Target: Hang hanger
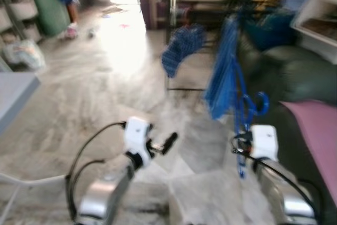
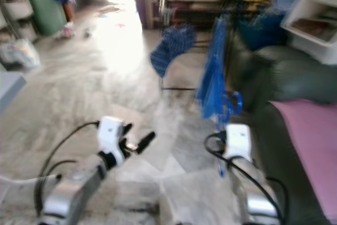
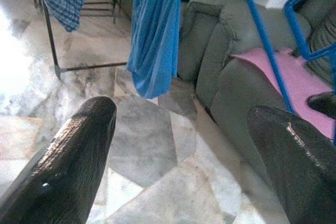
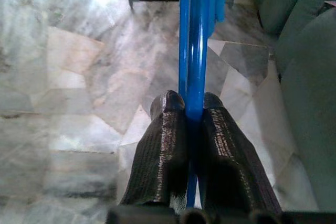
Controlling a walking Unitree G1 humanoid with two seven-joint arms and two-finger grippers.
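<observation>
- Right wrist view settles the main thing: the right gripper has its two black fingers pinched on a bar of the blue hanger, one finger on each side, with the bar running straight out along the line of the fingers.
- From the head views, blurred as they are, the hanger stands roughly upright above the right gripper, its hook sticking out to the right partway up, just right of a blue cloth that already hangs from the drying rack.
- The rack lies ahead of the robot, farther off and a little left of the held hanger. A checked blue garment is draped on its left part.
- Judging from this, the hanger's long axis points up and away toward the rack, so the coming move looks like a forward and upward carry by the right arm. The rail itself is too blurred for me to pick out a spot.
- The left gripper is spread wide with nothing between its fingers, low over the marble floor, left of the hanger.
- The right arm is plainly the nearer one to the rack's blue cloth; a grey-green sofa with a pink cover crowds the right side.
</observation>
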